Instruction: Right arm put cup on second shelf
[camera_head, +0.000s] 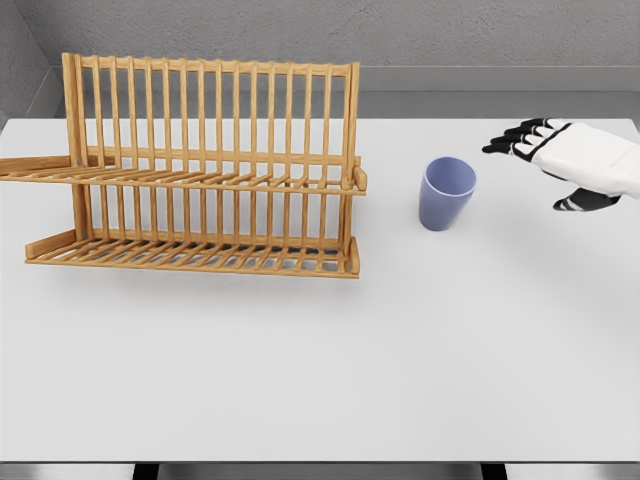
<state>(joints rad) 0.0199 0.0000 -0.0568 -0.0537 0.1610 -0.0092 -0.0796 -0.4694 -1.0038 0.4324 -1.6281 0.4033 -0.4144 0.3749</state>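
A pale blue cup (446, 193) stands upright on the white table (400, 340), just right of the wooden dish rack (200, 170). The rack has a lower shelf (190, 255) and an upper shelf (190, 178), both made of slats with nothing on them. My right hand (560, 160) comes in from the right edge, white with black fingertips, and hovers to the right of the cup, apart from it. Its fingers are spread and hold nothing. The left arm does not show.
The rack's tall slatted back stands behind its shelves, and its left end reaches the picture's left edge. A grey wall runs behind the table. The table's front edge lies near the bottom of the view.
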